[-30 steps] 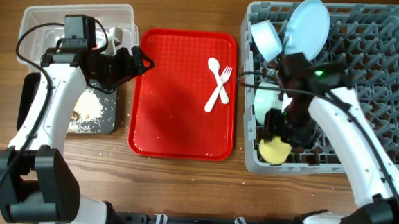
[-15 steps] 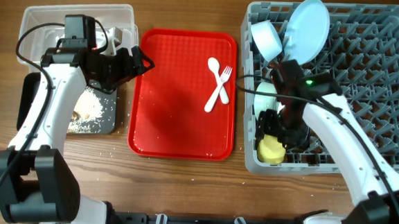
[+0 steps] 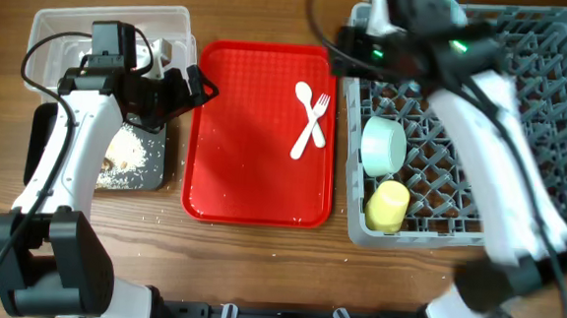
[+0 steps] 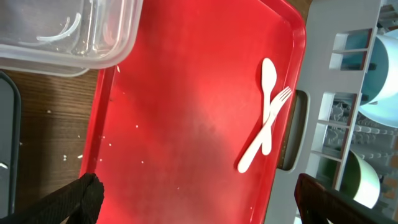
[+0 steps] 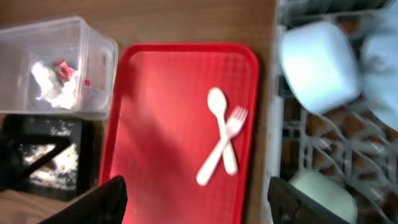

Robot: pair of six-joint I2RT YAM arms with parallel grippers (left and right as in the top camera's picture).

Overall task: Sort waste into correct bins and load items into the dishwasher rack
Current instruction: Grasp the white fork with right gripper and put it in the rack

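Observation:
A white plastic spoon and fork lie crossed on the flat red tray; they also show in the left wrist view and the right wrist view. My left gripper is open and empty over the tray's left edge. My right gripper is open and empty, high above the tray's right side; its arm is blurred over the dishwasher rack's far left corner. The yellow cup and a bowl sit in the rack. A second bowl lies on its side.
The clear tub at the far left holds a white-and-red wrapper. The black tray in front of it holds brown scraps and rice crumbs. Crumbs dot the wood near the black tray.
My right gripper has let go of the yellow cup, which stays in the rack's near left corner. The right arm has swung up and away toward the far left. The left arm has not moved.

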